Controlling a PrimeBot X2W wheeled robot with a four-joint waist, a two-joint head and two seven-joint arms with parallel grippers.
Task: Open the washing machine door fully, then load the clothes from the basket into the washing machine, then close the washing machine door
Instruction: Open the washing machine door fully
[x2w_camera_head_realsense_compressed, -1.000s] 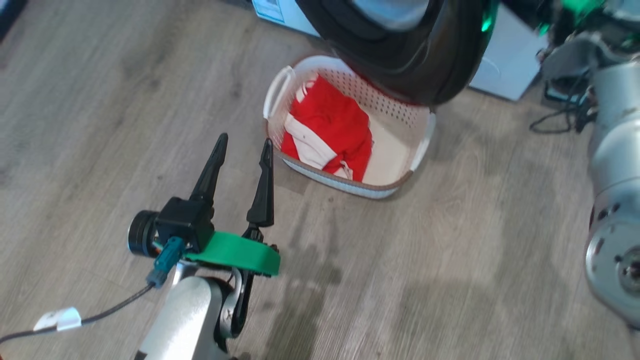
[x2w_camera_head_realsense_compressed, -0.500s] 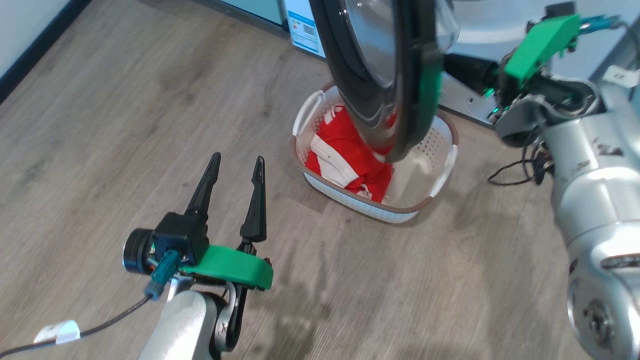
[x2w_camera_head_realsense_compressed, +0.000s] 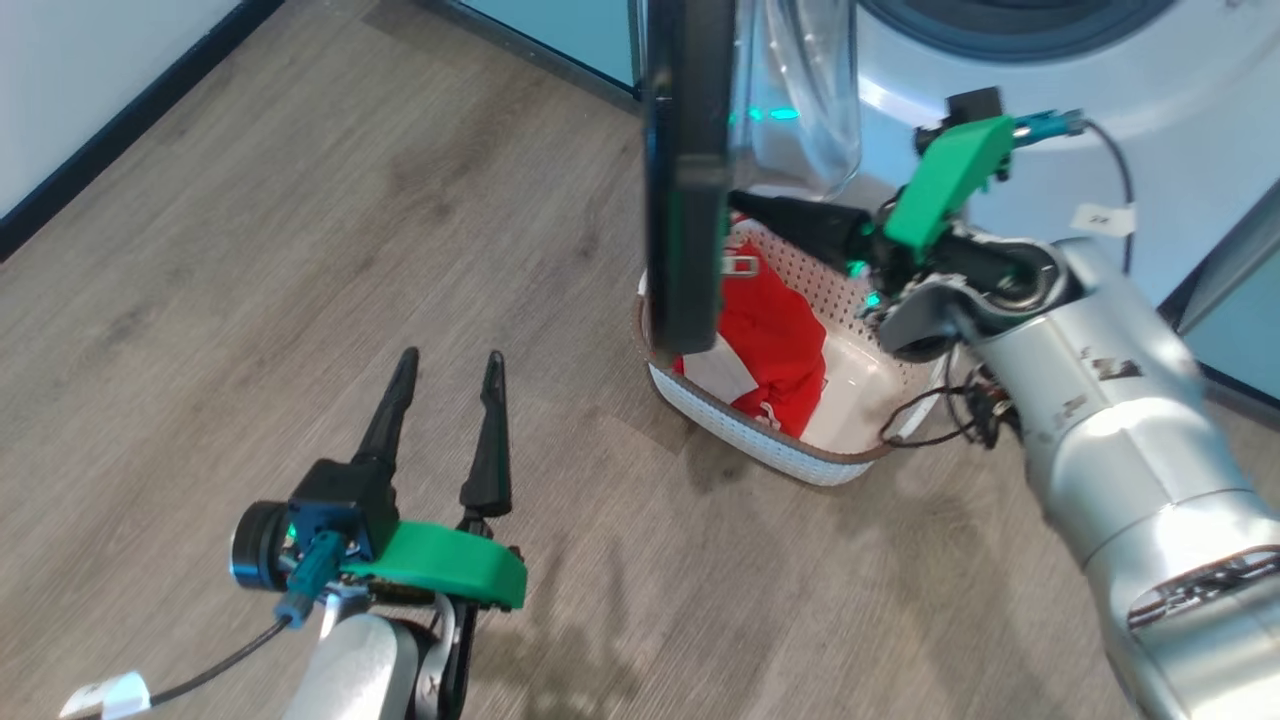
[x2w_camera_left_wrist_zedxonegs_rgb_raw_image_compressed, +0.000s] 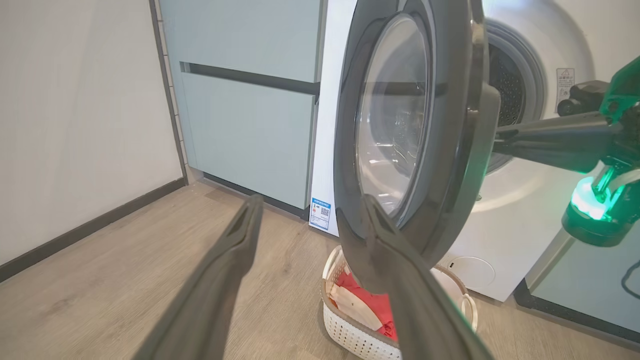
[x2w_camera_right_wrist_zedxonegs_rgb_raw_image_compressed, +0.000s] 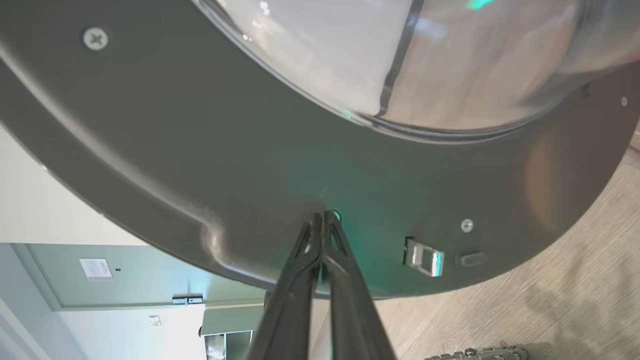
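Closest in, down at seven o'clock of the head view, the left gripper hangs over the wood floor. Its two dark fingers are spread wide, nothing between them, pointing up toward twelve. It is well apart from everything else.

Out toward the centre, around four o'clock of mid-picture, there's the basket sitting on the floor. The clothes are inside it, a red bundle with white bands heaped on the basket's left side, with bare white floor to their right.

Right above the basket, at twelve o'clock, the washing machine door stands edge-on to the head camera, swung well out from the machine, and its lower rim overlaps the basket's left end.

Now the right gripper: it comes in from three o'clock behind the door, fingers pinched together and holding nothing. The tips are right at the dark inner rim and look to be touching it, just left of the metal latch.

Beyond that, at one to two o'clock, is the washing machine with its drum mouth uncovered. Farthest back, at eleven o'clock of the left wrist view, are the pale teal cabinets.
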